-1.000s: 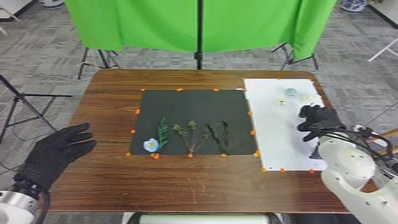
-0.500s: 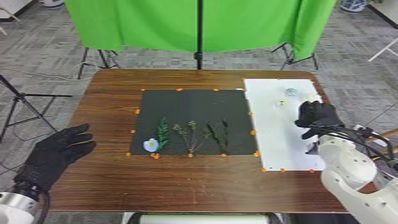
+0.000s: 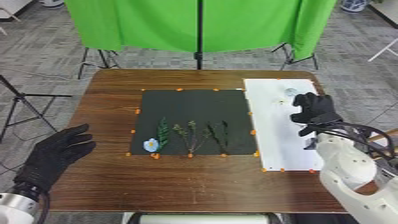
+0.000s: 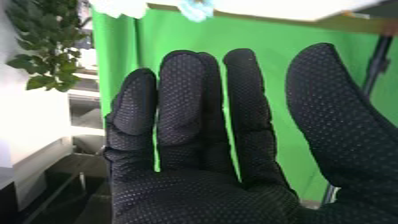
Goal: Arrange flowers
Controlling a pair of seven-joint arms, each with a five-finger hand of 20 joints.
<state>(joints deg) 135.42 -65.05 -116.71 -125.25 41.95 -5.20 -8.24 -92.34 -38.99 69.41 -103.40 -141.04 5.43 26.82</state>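
Shifted toward the far edge of the table (image 3: 213,185), in the head view, was the right hand (image 3: 317,107). Just beyond its fingertips, toward the far right corner, a pale blue blossom (image 3: 291,92) was carried by the white sheet (image 3: 280,135); its long axis could not be told. The left hand (image 3: 58,150), loosely open, was much farther off. Leafy stems (image 3: 191,135) were borne by the black sheet (image 3: 182,105).

In the right wrist view, the right hand's fingers were partly curled, thumb apart, nothing grasped.
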